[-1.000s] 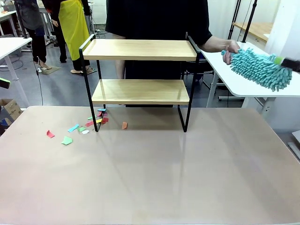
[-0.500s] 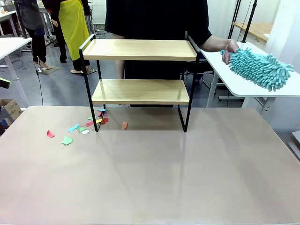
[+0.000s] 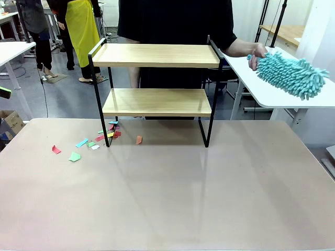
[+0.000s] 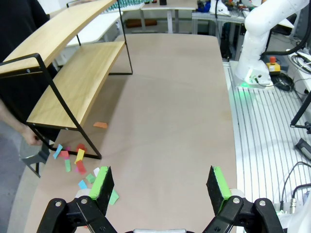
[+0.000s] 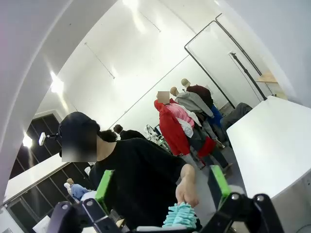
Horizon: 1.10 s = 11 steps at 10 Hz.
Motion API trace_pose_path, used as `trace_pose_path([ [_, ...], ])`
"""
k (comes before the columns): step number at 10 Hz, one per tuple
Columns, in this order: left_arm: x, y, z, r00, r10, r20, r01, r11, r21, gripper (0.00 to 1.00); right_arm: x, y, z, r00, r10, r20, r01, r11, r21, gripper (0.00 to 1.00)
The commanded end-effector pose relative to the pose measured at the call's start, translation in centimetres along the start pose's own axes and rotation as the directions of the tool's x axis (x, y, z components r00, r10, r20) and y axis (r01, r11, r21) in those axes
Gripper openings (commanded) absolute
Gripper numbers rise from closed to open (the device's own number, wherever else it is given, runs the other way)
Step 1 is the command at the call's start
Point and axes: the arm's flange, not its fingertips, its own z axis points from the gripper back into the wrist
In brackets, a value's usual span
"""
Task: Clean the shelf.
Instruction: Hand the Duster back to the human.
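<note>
Worktop (image 3: 172, 193) lay bare across its near half, brown and matte. In the left wrist view the left claw (image 4: 161, 187) hung above that surface with its green pads spread wide and nothing between them.

Further on, paper scraps (image 3: 94, 141) in red, green, blue and yellow lay scattered on the worktop around the left front leg of the shelf (image 3: 157, 78), with one orange piece just right of that leg. The shelf stood upright at the far middle of the worktop, and both wooden boards looked clear of scraps from the front; the left wrist view agreed for the lower board.

Beyond, the person's hand (image 3: 256, 55) held the teal duster (image 3: 290, 73) up in front of the white side table (image 3: 272, 91). A second ago a dark bar with a green tip showed at the duster's right end; half a second ago it was gone, and the duster had barely shifted since. In the right wrist view the right claw (image 5: 163, 189) sat with pads apart, empty, the hand and a teal tuft between them but farther off.

Judgement: the handover had been completed. The debris was already off the shelf, so clearing the worktop seemed the remaining job.
</note>
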Motion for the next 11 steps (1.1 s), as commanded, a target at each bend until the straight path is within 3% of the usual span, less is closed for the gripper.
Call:
trace_pose_path([
  [1, 0.33, 0.05, 0.00, 1.000, -0.005, 0.027, 0.005, 1.000, 0.006, 1.00, 0.00, 0.40, 0.19, 1.000, 0.020, -0.003, -0.020, 1.000, -0.011, 1.00],
  [11, 0.33, 0.05, 0.00, 1.000, -0.005, 0.027, 0.005, 1.000, 0.006, 1.00, 0.00, 0.40, 0.19, 1.000, 0.020, -0.003, -0.020, 1.000, -0.011, 1.00],
])
